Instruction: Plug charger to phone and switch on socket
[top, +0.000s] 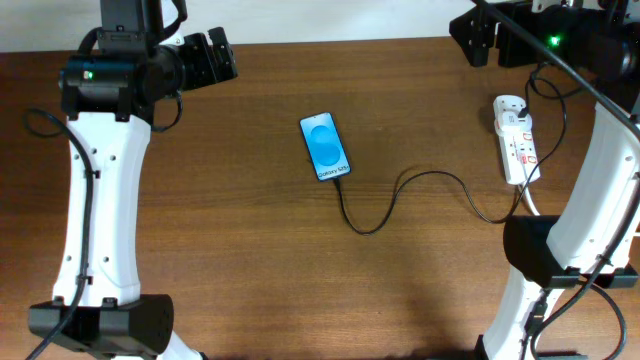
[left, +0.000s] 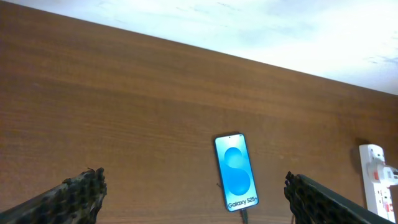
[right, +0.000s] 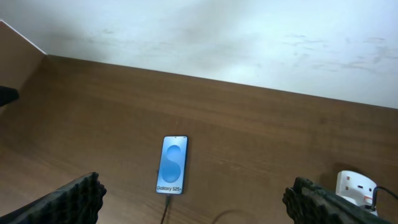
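The phone (top: 326, 146) lies flat mid-table, blue screen up; it also shows in the left wrist view (left: 236, 172) and the right wrist view (right: 172, 165). The thin black charger cable (top: 400, 195) runs from the phone's near end in a curve to the white socket strip (top: 517, 138) at the right; its tip sits at the phone's port (left: 243, 213). The socket's end shows in the left wrist view (left: 377, 180) and the right wrist view (right: 356, 187). My left gripper (left: 194, 199) is open and empty, raised at the far left. My right gripper (right: 194, 196) is open and empty, raised at the far right.
The wooden table (top: 230, 230) meets a white wall along its far edge (left: 249, 37). The arm bases stand at the front left (top: 100, 320) and front right (top: 550, 260). The socket's thick white cord (top: 528, 200) runs toward the right base.
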